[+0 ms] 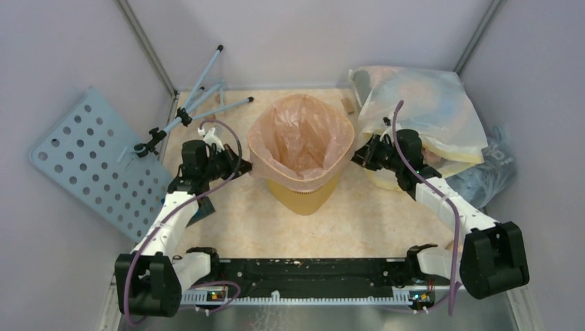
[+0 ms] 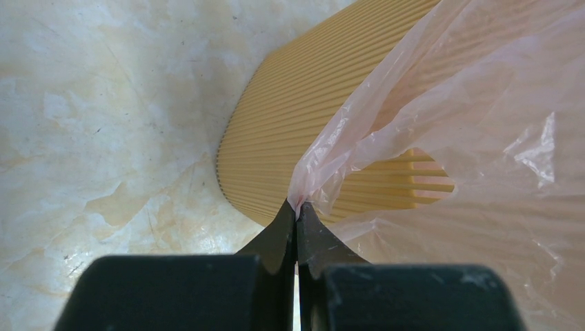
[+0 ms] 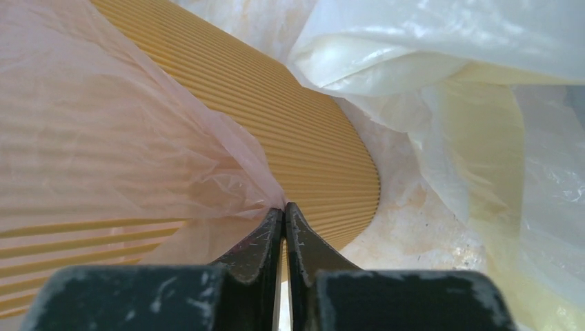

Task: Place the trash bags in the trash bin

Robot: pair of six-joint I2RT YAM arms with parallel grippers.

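Left side: the left gripper (image 2: 296, 207) is closed tight, its tips pinching a gathered fold of the trash bag (image 1: 300, 138) just outside the left wall of the trash bin (image 1: 303, 196). Centre: the bin stands upright mid-table (image 1: 234, 227), mouth up. The pink bag hangs inside it with its hem turned out over the rim, so its opening faces upward and its long axis runs vertically down into the bin. Right side: the right gripper (image 3: 283, 207) shows its jaws nearly together with pink film drawn into the tips, judged a narrow hold on the hem against the bin's right wall. The whitish-yellow sack (image 1: 428, 110) lies close behind that gripper. Risks noted: the film is thin and taut at both pinch points, so an outward pull could tear it. Uneven pull from one arm could slide or tip the light bin. An early release could let the hem slip off the rim and collapse inward. The right gripper could snag the neighbouring sack.
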